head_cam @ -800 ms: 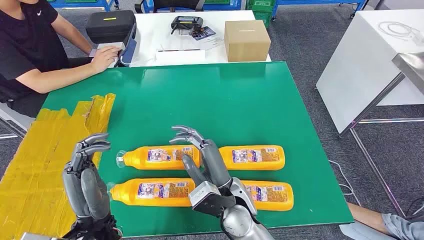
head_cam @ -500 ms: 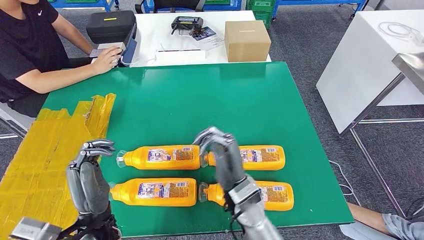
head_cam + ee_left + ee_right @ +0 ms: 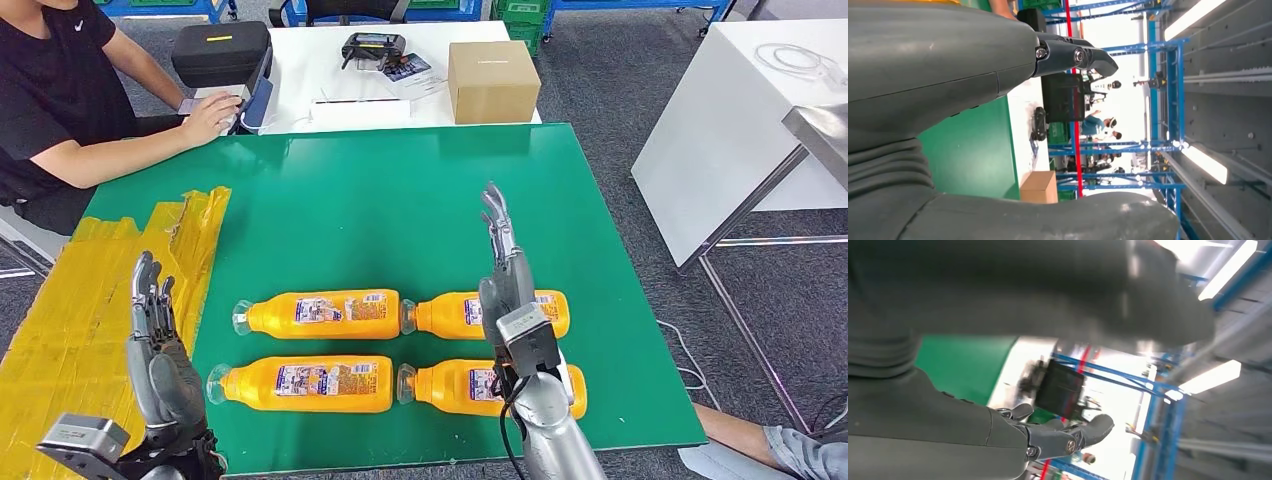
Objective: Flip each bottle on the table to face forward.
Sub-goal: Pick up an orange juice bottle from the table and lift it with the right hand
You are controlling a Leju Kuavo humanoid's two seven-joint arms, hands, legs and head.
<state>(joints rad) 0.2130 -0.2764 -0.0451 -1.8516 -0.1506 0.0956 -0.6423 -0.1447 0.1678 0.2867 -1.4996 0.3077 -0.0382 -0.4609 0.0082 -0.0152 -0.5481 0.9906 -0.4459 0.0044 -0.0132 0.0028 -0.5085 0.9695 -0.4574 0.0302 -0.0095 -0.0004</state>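
While four orange plastic bottles lie on their sides on the green table (image 3: pixel 400 200), both my hands are raised above it and hold nothing. The bottles form two rows of two at the near part of the table, caps pointing toward nine o'clock and printed labels facing up. The far-left bottle (image 3: pixel 318 313) and the far-right bottle (image 3: pixel 465 313) lie nearly end to end; just nearer me lie the near-left bottle (image 3: pixel 300 384) and the near-right bottle (image 3: pixel 455 386), likewise in line.

My right hand (image 3: pixel 503 270) stands upright over the right-hand pair, fingers straight and pointing toward twelve o'clock, close together, its wrist crossing in front of the two right bottles. My left hand (image 3: pixel 155 345) stands at about eight o'clock of the table, over the edge of the crinkled yellow tape patch (image 3: pixel 90 310), fingers extended upward and slightly apart, just beside the near-left bottle's cap without touching it.

At eleven o'clock a person in a black shirt (image 3: pixel 55 80) rests a hand by a black case (image 3: pixel 220 52); a brown cardboard box (image 3: pixel 492 80) sits on the white table (image 3: pixel 300 60) beyond.
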